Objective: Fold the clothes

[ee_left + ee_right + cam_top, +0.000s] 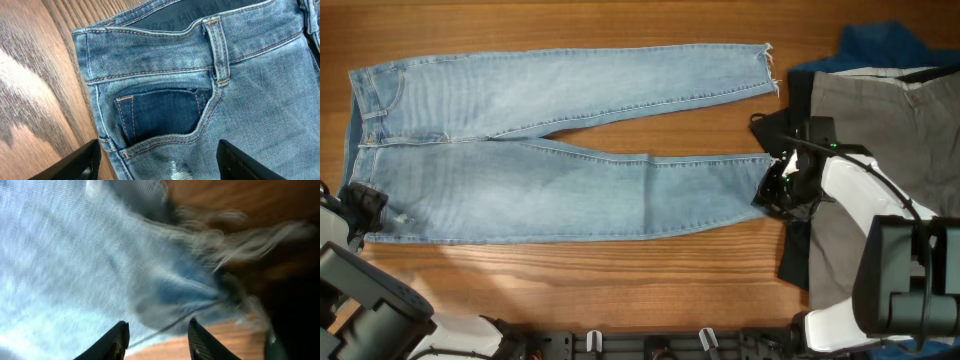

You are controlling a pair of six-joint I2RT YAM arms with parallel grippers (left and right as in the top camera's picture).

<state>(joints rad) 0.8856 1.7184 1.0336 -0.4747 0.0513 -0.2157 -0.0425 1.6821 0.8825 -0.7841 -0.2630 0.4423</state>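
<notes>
Wide apart at the left fingers [80, 162], gripping nothing, poised above the front pocket [160, 117] of the jeans [560, 190]. Narrower gap at the right fingers [114, 341], nothing pinched, over the near leg's frayed hem [210, 235]. Spread flat along the bench [620, 275], legs toward the right, beside a grey garment [890, 110].

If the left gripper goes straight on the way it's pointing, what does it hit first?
The left gripper would likely meet the jeans first, at the front pocket.
</notes>
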